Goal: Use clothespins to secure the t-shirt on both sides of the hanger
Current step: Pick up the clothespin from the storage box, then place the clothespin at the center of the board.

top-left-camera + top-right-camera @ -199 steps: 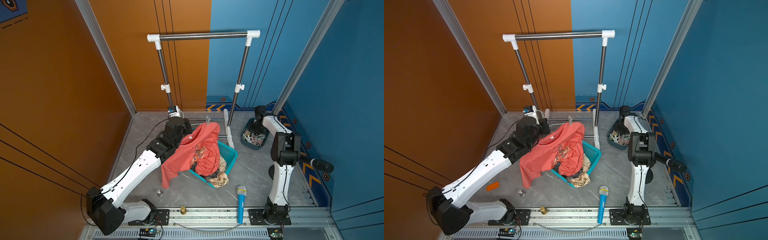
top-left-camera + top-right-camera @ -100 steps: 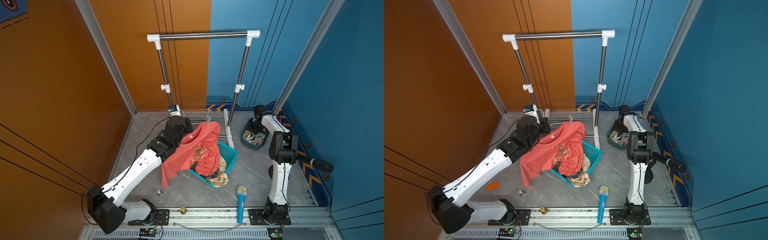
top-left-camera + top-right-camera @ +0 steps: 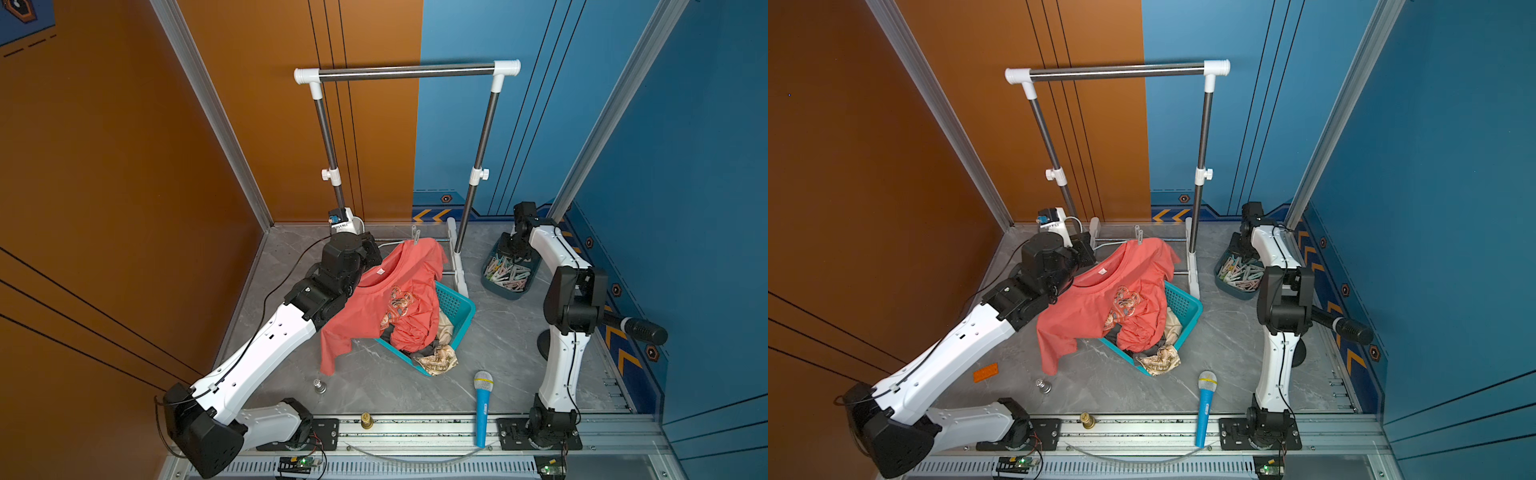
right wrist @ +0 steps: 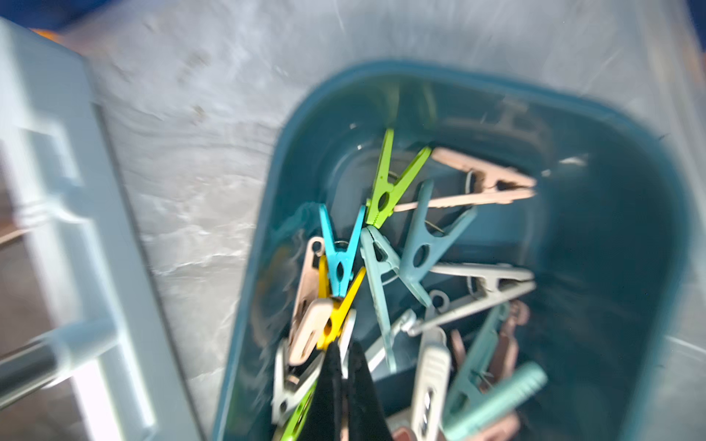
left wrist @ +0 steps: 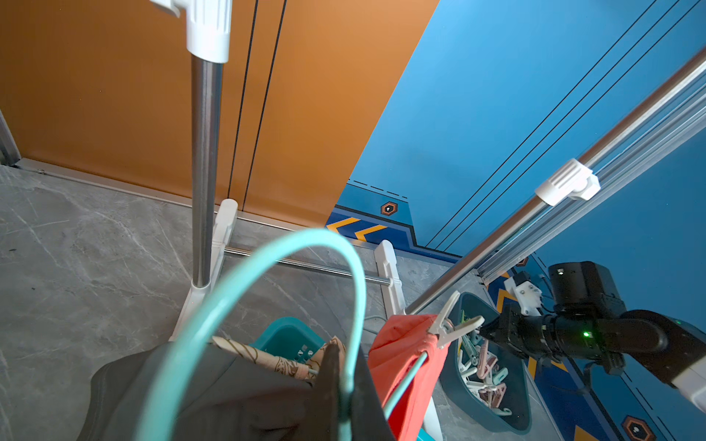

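Pins (image 4: 416, 259) heaped in tub (image 4: 611, 229) beside rack (image 3: 478, 166) foot, likely light, stiff, slick, so best pinched across the splayed tails; right hand (image 4: 342, 351) closed at yellow pin (image 4: 340, 309), hold unclear; left hand (image 5: 338, 362) clamps hanger (image 5: 355, 275) with shirt (image 3: 395, 299) before rack.

I counted one t-shirt (image 3: 390, 299), one hanger (image 5: 267, 267), one rack (image 3: 407, 71), one basket (image 3: 455, 305), one toy microphone (image 3: 483, 409) and one bin (image 3: 509, 294). One clothespin (image 5: 447, 327) was clipped on the t-shirt. The clothespins (image 3: 509, 272) in the bin blurred together and looked like roughly twenty.
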Robot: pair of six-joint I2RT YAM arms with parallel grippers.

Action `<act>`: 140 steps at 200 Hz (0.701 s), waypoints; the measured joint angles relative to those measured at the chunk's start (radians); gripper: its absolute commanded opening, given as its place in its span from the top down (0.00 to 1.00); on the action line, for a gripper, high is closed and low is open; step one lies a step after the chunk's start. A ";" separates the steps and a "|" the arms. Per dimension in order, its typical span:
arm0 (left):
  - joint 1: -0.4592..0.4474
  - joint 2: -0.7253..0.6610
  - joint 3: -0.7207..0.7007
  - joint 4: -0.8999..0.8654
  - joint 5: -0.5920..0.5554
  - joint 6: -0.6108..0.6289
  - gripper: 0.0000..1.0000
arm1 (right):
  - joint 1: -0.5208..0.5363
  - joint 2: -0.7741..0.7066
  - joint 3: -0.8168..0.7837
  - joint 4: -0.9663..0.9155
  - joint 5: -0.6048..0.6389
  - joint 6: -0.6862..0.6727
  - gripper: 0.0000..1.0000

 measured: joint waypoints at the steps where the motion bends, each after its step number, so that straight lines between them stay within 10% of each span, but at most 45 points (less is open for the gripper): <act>1: 0.000 -0.001 0.000 0.000 0.000 0.000 0.96 | 0.000 -0.002 0.000 0.000 0.000 0.000 1.00; 140: 0.019 -0.031 -0.027 -0.002 0.009 -0.004 0.96 | 0.117 -0.595 -0.750 0.027 0.066 0.011 1.00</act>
